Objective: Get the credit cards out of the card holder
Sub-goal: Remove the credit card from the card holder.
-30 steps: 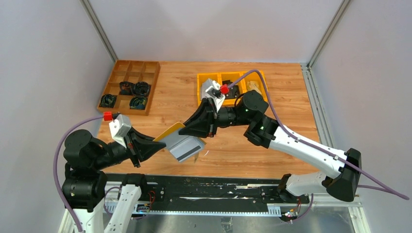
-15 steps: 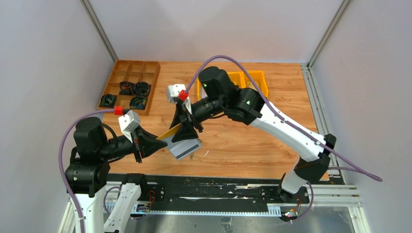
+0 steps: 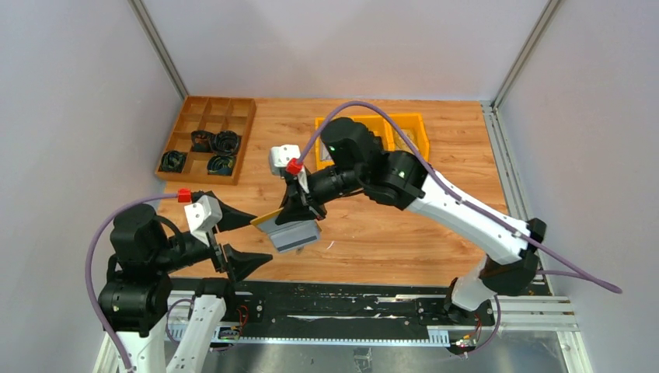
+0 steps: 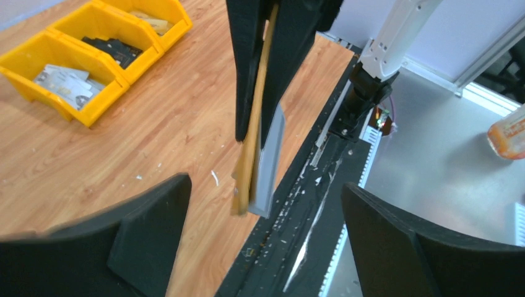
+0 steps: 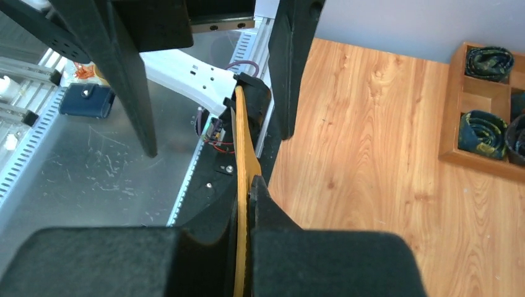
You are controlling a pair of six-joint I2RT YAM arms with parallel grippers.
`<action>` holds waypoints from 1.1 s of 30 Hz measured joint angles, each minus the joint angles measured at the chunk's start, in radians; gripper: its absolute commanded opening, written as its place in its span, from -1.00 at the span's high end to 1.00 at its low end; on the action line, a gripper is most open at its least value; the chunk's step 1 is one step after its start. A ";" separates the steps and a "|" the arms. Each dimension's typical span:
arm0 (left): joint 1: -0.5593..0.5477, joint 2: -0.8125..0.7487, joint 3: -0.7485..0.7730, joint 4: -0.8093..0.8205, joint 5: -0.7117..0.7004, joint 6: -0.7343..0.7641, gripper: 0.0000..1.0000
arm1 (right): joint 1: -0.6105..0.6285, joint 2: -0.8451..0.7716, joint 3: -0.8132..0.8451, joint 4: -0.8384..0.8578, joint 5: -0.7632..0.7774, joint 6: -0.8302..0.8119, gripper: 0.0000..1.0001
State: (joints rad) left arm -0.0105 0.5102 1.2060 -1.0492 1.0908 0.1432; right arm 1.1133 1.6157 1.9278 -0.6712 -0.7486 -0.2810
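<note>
Right claw (image 3: 300, 210) is clamped on the upper edge of the holder (image 3: 294, 235), hanging it on edge in the air above the desk (image 3: 373, 241), near the front. Facing it, the left claw (image 3: 263, 237) gapes wide and grips nothing, its tips just short of the holder's free end, not touching. This looks like the pull-out step: the left claw must close on the grey layer beside the tan leather, cards or sleeve I cannot tell, and draw it free.

Left arm (image 3: 146, 242): bent low, forearm pointing right.
Left pincer (image 3: 263, 237): fingers spread wide, holding nothing.
Right arm (image 3: 460, 215): stretched leftward.
Right pincer (image 3: 300, 216): clamped on the card holder (image 3: 291, 235).
</note>
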 measured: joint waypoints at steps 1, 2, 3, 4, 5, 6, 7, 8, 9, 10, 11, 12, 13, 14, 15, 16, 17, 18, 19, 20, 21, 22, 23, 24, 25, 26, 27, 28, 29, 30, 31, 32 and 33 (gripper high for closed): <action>0.000 -0.012 0.000 0.000 -0.002 0.000 -1.00 | 0.000 -0.043 -0.066 0.070 0.004 0.031 1.00; 0.000 -0.022 0.000 0.000 -0.003 -0.001 -0.98 | 0.000 -0.084 -0.126 0.132 0.011 0.066 1.00; 0.000 -0.029 -0.001 0.002 -0.005 -0.005 -0.94 | 0.000 -0.116 -0.173 0.189 0.014 0.098 1.00; 0.000 -0.038 -0.005 0.010 -0.008 -0.015 -0.91 | 0.000 -0.162 -0.248 0.287 0.016 0.150 1.00; 0.000 -0.050 -0.012 0.029 -0.011 -0.035 -0.85 | 0.000 -0.196 -0.303 0.362 0.018 0.195 1.00; 0.000 -0.063 -0.023 0.060 -0.015 -0.066 -0.78 | -0.001 -0.235 -0.370 0.457 0.019 0.254 1.00; 0.000 -0.078 -0.039 0.100 -0.017 -0.107 -0.68 | -0.001 -0.262 -0.420 0.534 0.020 0.306 1.00; 0.000 -0.096 -0.061 0.155 -0.015 -0.159 -0.55 | -0.001 -0.284 -0.466 0.617 0.020 0.361 1.00; 0.000 -0.113 -0.084 0.211 -0.014 -0.211 -0.40 | -0.001 -0.294 -0.494 0.675 0.021 0.400 1.00; 0.000 -0.129 -0.105 0.270 -0.011 -0.268 -0.05 | -0.001 -0.304 -0.531 0.750 0.022 0.449 1.00; 0.000 -0.141 -0.122 0.336 -0.007 -0.329 0.19 | -0.001 -0.310 -0.563 0.813 0.025 0.491 1.00; 0.000 -0.143 -0.127 0.371 -0.002 -0.372 0.34 | -0.001 -0.314 -0.595 0.867 0.029 0.530 1.00; 0.000 -0.140 -0.128 0.417 0.001 -0.410 0.46 | 0.000 -0.316 -0.622 0.909 0.036 0.561 1.00; 0.000 -0.136 -0.126 0.438 0.004 -0.438 0.54 | 0.000 -0.317 -0.649 0.948 0.043 0.588 1.00; 0.000 -0.132 -0.123 0.452 0.008 -0.455 0.62 | 0.000 -0.317 -0.666 0.972 0.047 0.607 1.00; 0.000 -0.126 -0.117 0.460 0.014 -0.467 0.71 | 0.000 -0.317 -0.687 0.998 0.051 0.631 1.00; 0.000 -0.122 -0.116 0.464 0.021 -0.476 0.83 | 0.000 -0.317 -0.697 1.013 0.053 0.642 1.00; 0.000 -0.117 -0.114 0.464 0.028 -0.480 0.97 | 0.000 -0.318 -0.705 1.027 0.055 0.654 1.00; 0.000 -0.114 -0.113 0.463 0.031 -0.476 1.00 | 0.000 -0.319 -0.711 1.038 0.057 0.663 1.00; 0.000 -0.113 -0.112 0.458 0.033 -0.468 1.00 | 0.000 -0.322 -0.713 1.041 0.060 0.669 0.98; 0.000 -0.113 -0.111 0.452 0.033 -0.457 1.00 | 0.000 -0.323 -0.713 1.042 0.060 0.671 0.88; 0.000 -0.113 -0.108 0.440 0.033 -0.439 1.00 | 0.000 -0.324 -0.713 1.040 0.060 0.673 0.71; 0.000 -0.112 -0.098 0.414 0.035 -0.411 1.00 | 0.000 -0.324 -0.710 1.028 0.056 0.670 0.57; 0.000 -0.111 -0.090 0.391 0.038 -0.386 1.00 | 0.002 -0.323 -0.704 1.010 0.048 0.663 0.45; 0.000 -0.108 -0.081 0.362 0.045 -0.358 1.00 | 0.003 -0.319 -0.689 0.977 0.032 0.651 0.39; 0.000 -0.104 -0.072 0.329 0.052 -0.330 1.00 | 0.003 -0.311 -0.653 0.922 0.004 0.622 0.35; 0.000 -0.098 -0.063 0.293 0.063 -0.298 1.00 | 0.003 -0.296 -0.608 0.869 -0.023 0.590 0.30; 0.000 -0.092 -0.058 0.267 0.070 -0.272 1.00 | 0.003 -0.274 -0.534 0.779 -0.053 0.541 0.26; 0.000 -0.084 -0.054 0.238 0.079 -0.245 1.00 | 0.003 -0.248 -0.463 0.700 -0.078 0.488 0.23; 0.000 -0.078 -0.054 0.221 0.083 -0.228 1.00 | 0.003 -0.225 -0.394 0.610 -0.101 0.435 0.23; 0.000 -0.072 -0.054 0.206 0.087 -0.215 1.00 | 0.003 -0.203 -0.336 0.536 -0.120 0.384 0.22; 0.000 -0.067 -0.054 0.193 0.092 -0.203 1.00 | 0.003 -0.184 -0.289 0.469 -0.130 0.336 0.21; 0.000 -0.063 -0.054 0.183 0.095 -0.196 1.00 | 0.003 -0.168 -0.251 0.399 -0.140 0.291 0.20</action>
State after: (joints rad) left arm -0.0105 0.4469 1.1519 -0.8665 1.1858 -0.0525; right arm 1.1168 1.4475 1.6772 -0.2726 -0.8890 0.0105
